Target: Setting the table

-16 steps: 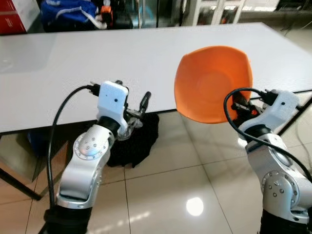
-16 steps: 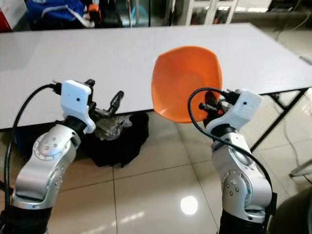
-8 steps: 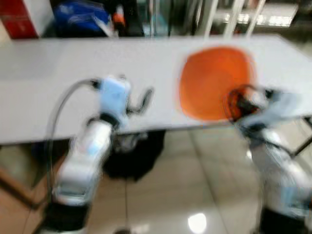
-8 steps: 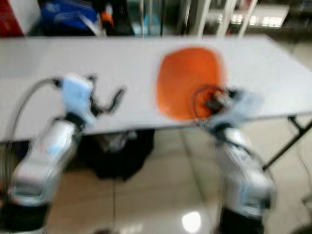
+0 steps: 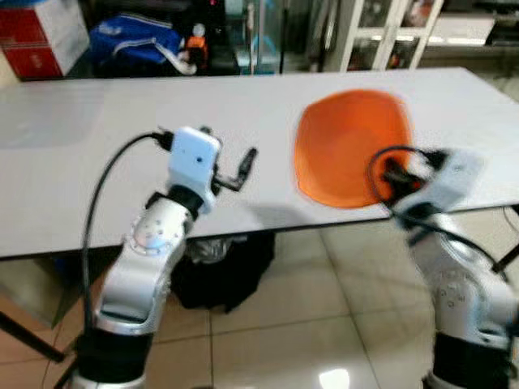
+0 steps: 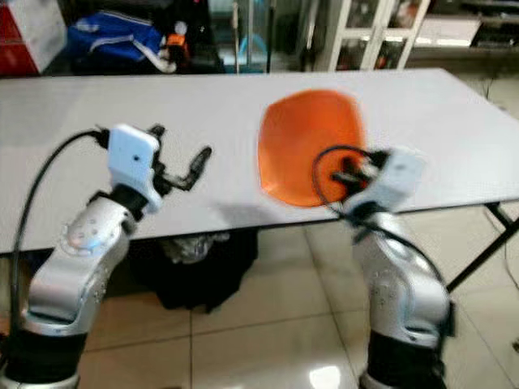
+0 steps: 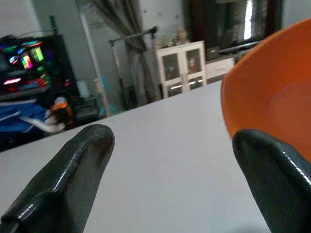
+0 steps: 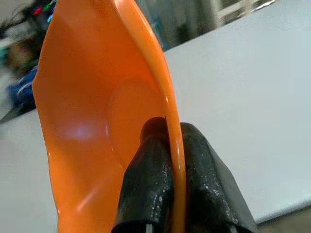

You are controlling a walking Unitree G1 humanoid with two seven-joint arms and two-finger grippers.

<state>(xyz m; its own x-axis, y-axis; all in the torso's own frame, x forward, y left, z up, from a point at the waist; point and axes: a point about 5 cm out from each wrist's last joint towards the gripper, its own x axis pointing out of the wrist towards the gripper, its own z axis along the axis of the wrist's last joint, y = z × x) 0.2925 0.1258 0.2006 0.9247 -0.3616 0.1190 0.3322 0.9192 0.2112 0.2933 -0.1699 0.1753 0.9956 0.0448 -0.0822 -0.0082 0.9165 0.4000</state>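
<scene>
Gripping orange bowl [image 5: 350, 146] on edge, right gripper [image 8: 172, 170]

Orange plastic squarish bowl [image 5: 350, 150]: 1
Long white flat-topped bench [image 5: 97, 162]: 1
Silver robot arms with black two-finger ends: 2 (left gripper [image 5: 243, 162], right gripper [image 5: 395, 174])
Black fingers [image 7: 77, 174]: 2 per arm, 4 total
Red and white cardboard box [image 5: 45, 32]: 1
Blue fabric bag [image 5: 134, 40]: 1
Black bag on the tiled floor [image 5: 223, 271]: 1

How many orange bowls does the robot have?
1. The orange bowl is pinched at its rim by the right gripper, held tilted over the white table. The left gripper is open with nothing between its fingers.
</scene>
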